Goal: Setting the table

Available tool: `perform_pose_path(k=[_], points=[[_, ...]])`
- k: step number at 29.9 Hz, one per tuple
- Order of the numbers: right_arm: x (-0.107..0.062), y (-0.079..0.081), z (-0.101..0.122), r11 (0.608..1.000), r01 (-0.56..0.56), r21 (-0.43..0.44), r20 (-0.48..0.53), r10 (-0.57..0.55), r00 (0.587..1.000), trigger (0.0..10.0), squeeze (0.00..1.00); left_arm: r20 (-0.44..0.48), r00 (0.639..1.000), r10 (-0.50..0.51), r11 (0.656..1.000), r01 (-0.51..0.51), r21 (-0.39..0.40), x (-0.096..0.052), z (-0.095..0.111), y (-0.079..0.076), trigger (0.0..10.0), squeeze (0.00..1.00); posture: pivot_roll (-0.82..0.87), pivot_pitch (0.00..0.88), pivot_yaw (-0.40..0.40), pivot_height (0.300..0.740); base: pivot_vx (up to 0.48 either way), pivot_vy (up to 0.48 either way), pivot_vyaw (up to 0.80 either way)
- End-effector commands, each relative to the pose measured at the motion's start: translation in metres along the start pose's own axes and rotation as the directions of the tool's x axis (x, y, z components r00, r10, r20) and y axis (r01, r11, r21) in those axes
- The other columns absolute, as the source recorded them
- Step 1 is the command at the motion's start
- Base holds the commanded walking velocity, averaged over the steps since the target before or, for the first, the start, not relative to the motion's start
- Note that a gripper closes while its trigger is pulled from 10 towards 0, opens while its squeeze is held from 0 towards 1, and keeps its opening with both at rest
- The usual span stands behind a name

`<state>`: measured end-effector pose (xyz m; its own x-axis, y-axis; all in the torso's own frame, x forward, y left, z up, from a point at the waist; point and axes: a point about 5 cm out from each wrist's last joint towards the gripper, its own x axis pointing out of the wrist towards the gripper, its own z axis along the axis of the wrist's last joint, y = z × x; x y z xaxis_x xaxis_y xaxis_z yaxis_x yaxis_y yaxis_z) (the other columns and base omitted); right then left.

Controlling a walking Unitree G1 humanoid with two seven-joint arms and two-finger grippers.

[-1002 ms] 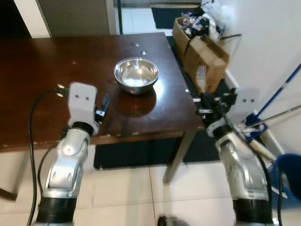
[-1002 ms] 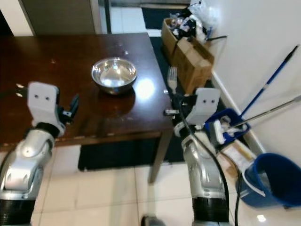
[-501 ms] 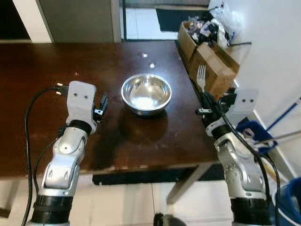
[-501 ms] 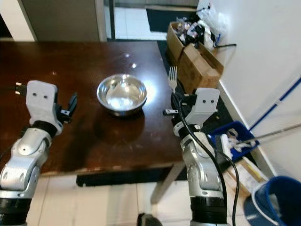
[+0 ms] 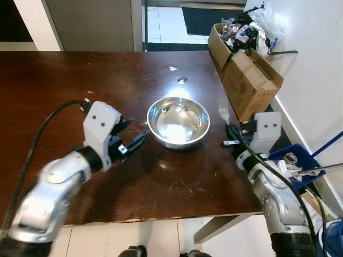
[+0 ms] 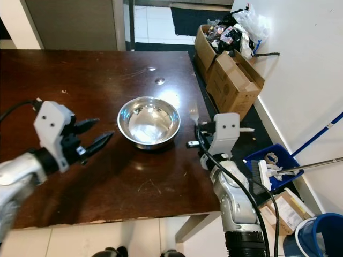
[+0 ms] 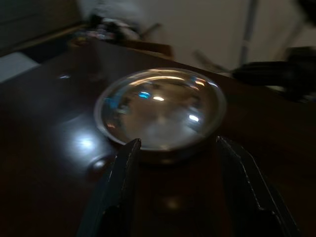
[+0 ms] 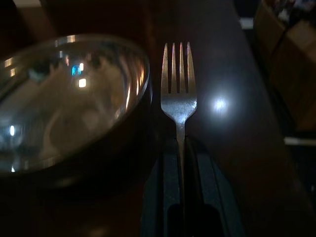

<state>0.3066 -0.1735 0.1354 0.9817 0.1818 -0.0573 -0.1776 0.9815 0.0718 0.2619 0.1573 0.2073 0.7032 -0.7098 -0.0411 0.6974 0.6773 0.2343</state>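
I see the steel bowl (image 5: 178, 121) upright near the right end of the dark tabletop (image 5: 64, 69), empty inside. My left gripper (image 5: 131, 136) sits just beside the bowl's left rim, fingers (image 7: 123, 177) spread wide, nothing between them, pointing at the bowl. My right gripper (image 8: 180, 148) is clamped on a fork (image 8: 178, 94), handle pinched between the two fingers, tines pointing away from the wrist. Fork hangs just right of the bowl over the tabletop's right edge; can't tell if it's touching the wood. Cardboard boxes (image 5: 246, 75) on the floor past the far right corner, blue bin (image 6: 273, 166) by the wall.
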Motion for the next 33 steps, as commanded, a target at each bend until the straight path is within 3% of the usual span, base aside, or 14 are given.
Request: perform_pose_path(k=[1, 4, 7, 18, 19, 20, 21, 22, 30, 31, 32, 33], points=[[-0.003, -0.006, -0.007, 1.0, 0.027, -0.013, -0.044, -0.028, 0.999, 10.0, 0.0, -0.004, 0.999, -0.044, 0.999, 0.044, -0.011, -0.005, 0.002, -0.001, 10.0, 0.0, -0.03, 0.047, 0.038, 0.74, 0.0, 0.0, 0.0], [-0.009, -0.01, -0.012, 0.995, 0.058, -0.084, -0.093, -0.066, 0.993, 10.0, 0.0, 0.04, 0.995, -0.092, 0.996, 0.093, -0.008, -0.014, 0.024, 0.007, 10.0, 0.0, -0.03, 0.047, 0.038, 0.74, 0.0, 0.0, 0.0], [-0.018, -0.007, -0.013, 0.995, 0.06, -0.078, -0.096, -0.067, 0.993, 10.0, 0.0, 0.045, 0.993, -0.113, 0.994, 0.113, 0.004, -0.017, 0.033, 0.011, 10.0, 0.0, -0.03, 0.063, 0.045, 0.74, 0.0, 0.0, 0.0], [-0.024, 0.008, -0.029, 0.998, 0.027, -0.048, -0.118, -0.033, 0.992, 10.0, 0.0, 0.043, 0.987, -0.153, 0.988, 0.154, -0.004, -0.019, 0.038, 0.011, 10.0, 0.0, -0.04, 0.074, 0.061, 0.74, 0.0, 0.0, 0.0], [-0.023, 0.007, -0.029, 0.998, 0.031, -0.048, -0.117, -0.037, 0.992, 10.0, 0.35, 0.041, 0.987, -0.154, 0.988, 0.154, -0.006, -0.019, 0.038, 0.012, 10.0, 0.0, -0.04, 0.074, 0.06, 0.74, 0.0, 0.0, 0.0], [-0.023, 0.006, -0.028, 0.998, 0.033, -0.047, -0.116, -0.038, 0.993, 10.0, 0.91, 0.038, 0.987, -0.153, 0.988, 0.153, -0.008, -0.019, 0.038, 0.012, 10.0, 0.0, -0.04, 0.074, 0.06, 0.74, 0.0, 0.0, 0.0], [-0.023, 0.006, -0.027, 0.998, 0.034, -0.047, -0.118, -0.04, 0.992, 10.0, 0.91, 0.036, 0.987, -0.154, 0.988, 0.154, -0.012, -0.02, 0.038, 0.012, 10.0, 0.0, -0.04, 0.074, 0.06, 0.74, 0.0, 0.0, 0.0], [-0.023, 0.006, -0.026, 0.998, 0.034, -0.045, -0.119, -0.04, 0.992, 10.0, 1.0, 0.033, 0.988, -0.154, 0.988, 0.155, -0.016, -0.02, 0.038, 0.013, 10.0, 0.0, -0.04, 0.074, 0.06, 0.74, 0.0, 0.0, 0.0], [-0.024, 0.0, -0.02, 0.996, 0.05, -0.069, -0.106, -0.057, 0.993, 10.0, 1.0, 0.03, 0.989, -0.148, 0.988, 0.149, -0.031, -0.018, 0.037, 0.012, 10.0, 0.0, -0.04, 0.076, 0.052, 0.74, 0.0, 0.0, 0.0], [-0.025, -0.002, -0.017, 0.995, 0.065, -0.081, -0.091, -0.072, 0.993, 10.0, 0.57, 0.03, 0.988, -0.149, 0.988, 0.15, -0.036, -0.017, 0.037, 0.012, 10.0, 0.0, -0.04, 0.077, 0.051, 0.74, 0.0, 0.0, 0.0], [-0.025, -0.002, -0.017, 0.995, 0.065, -0.081, -0.091, -0.072, 0.993, 10.0, 0.57, 0.03, 0.988, -0.149, 0.988, 0.15, -0.036, -0.017, 0.037, 0.012, 10.0, 0.0, -0.04, 0.077, 0.051, 0.74, 0.0, 0.0, 0.0], [-0.025, -0.003, -0.012, 0.993, 0.085, -0.086, -0.069, -0.091, 0.994, 10.0, 0.0, 0.029, 0.988, -0.149, 0.988, 0.15, -0.04, -0.017, 0.036, 0.012, 10.0, 0.0, -0.04, 0.077, 0.052, 0.74, 0.0, 0.0, 0.0]])
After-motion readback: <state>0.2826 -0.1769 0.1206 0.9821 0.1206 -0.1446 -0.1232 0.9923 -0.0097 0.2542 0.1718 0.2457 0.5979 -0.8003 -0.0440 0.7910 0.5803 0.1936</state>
